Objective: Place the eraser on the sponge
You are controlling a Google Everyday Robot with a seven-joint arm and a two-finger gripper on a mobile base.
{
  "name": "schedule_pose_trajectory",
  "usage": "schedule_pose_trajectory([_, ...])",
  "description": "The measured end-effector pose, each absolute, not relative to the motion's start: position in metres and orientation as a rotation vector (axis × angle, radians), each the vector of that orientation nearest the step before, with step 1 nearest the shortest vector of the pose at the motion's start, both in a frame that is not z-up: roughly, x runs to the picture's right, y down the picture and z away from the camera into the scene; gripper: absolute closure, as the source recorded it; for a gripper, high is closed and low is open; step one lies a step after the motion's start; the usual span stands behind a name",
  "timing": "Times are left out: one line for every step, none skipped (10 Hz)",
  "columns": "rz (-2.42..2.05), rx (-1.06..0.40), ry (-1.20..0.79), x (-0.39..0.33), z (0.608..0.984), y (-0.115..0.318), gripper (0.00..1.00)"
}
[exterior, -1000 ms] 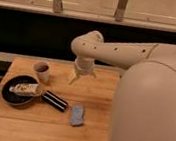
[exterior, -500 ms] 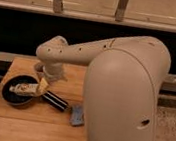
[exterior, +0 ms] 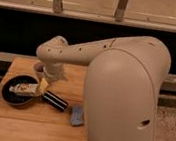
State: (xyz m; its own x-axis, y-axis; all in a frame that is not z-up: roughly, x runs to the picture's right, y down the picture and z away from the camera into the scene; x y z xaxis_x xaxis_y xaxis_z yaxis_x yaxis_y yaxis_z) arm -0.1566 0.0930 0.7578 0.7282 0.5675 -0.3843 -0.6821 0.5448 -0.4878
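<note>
The eraser (exterior: 56, 100) is a small black oblong block lying on the wooden table (exterior: 31, 126), just right of a black pan. The sponge (exterior: 77, 116), a flat blue-grey pad, lies a little to the eraser's right and nearer the front, partly behind my big pale arm shell. My gripper (exterior: 42, 86) hangs from the wrist over the pan's right rim, just left of the eraser's near end. It is open and holds nothing. One yellowish finger (exterior: 44, 85) shows.
A round black pan (exterior: 8, 94) on the table's left holds a whitish-beige oblong thing (exterior: 22, 89) with dark marks. A cup (exterior: 37, 68) stands behind the wrist, mostly hidden. My arm's shell (exterior: 127, 102) fills the right half. A dark wall and a rail run behind the table.
The arm has swung from the table's middle to the left. The gripper now sits by the pan's rim and the eraser. Eraser and sponge have not moved.
</note>
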Motion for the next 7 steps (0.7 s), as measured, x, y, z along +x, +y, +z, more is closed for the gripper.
schedule_pose_trajectory([0.745, -0.656, 0.184, -0.157, 0.757, 0.092, 0.2])
schedule_pose_trajectory([0.735, -0.65, 0.165, -0.16, 0.755, 0.09, 0.2])
schedule_pose_trajectory([0.702, -0.646, 0.141, -0.17, 0.757, 0.089, 0.2])
schedule_pose_trajectory([0.67, -0.65, 0.118, -0.186, 0.758, 0.088, 0.2])
schedule_pose_trajectory([0.628, -0.655, 0.094, -0.203, 0.762, 0.089, 0.2])
schedule_pose_trajectory([0.578, -0.673, 0.066, -0.222, 0.771, 0.093, 0.2])
schedule_pose_trajectory([0.55, -0.687, 0.058, -0.231, 0.781, 0.1, 0.2])
